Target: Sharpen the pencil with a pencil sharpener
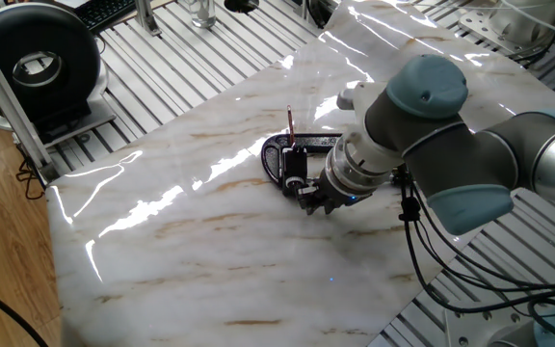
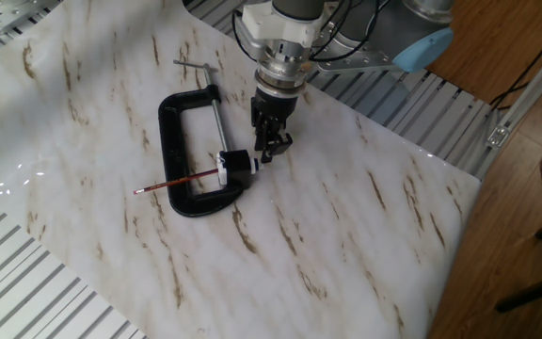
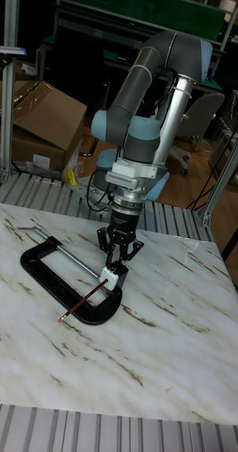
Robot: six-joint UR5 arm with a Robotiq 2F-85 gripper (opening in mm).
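Black blocky plastic pencil sharpener [image 2: 236, 165]: light, rigid, best gripped across flat sides; pincer [image 2: 269, 151] spread apart just beside; thin dark-red pencil [image 2: 179, 182] brittle.

I see the thin dark-red pencil [image 2: 175, 182] held nearly flat and angled over the black clamp's frame, its free end pointing away from the small black blocky pencil sharpener [image 2: 237, 165]. Its other end sits in the sharpener's white tip. In the tall fixed view the pencil [image 3: 83, 301] slopes up toward the sharpener [image 3: 116, 275], which is held in the black clamp's jaws.
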